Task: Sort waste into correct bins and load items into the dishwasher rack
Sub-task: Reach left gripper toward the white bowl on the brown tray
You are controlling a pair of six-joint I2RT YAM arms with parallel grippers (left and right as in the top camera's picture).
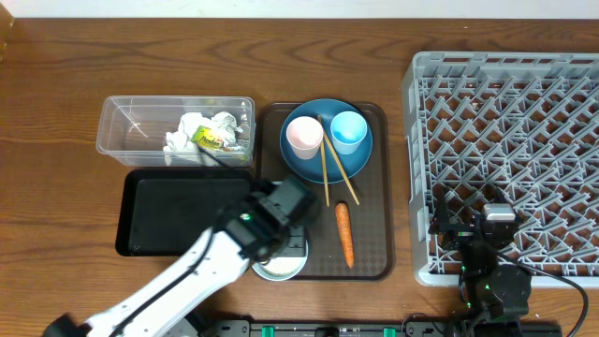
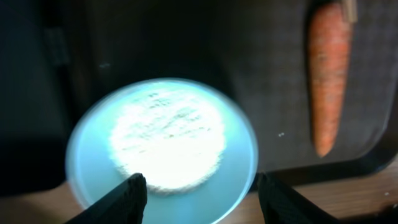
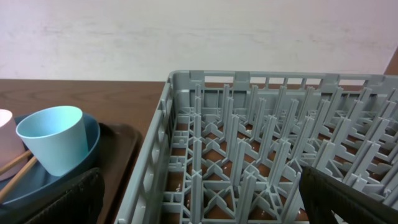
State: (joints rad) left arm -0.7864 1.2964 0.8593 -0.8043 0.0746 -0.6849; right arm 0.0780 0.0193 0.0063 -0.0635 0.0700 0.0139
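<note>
Nothing here can be read: no word, number, brand or sign; if the yellow-green wrapper lying in the clear tub bears any print, it is too small to tell from above; the two wrist views show no lettering either, and the left one is blurred.
</note>
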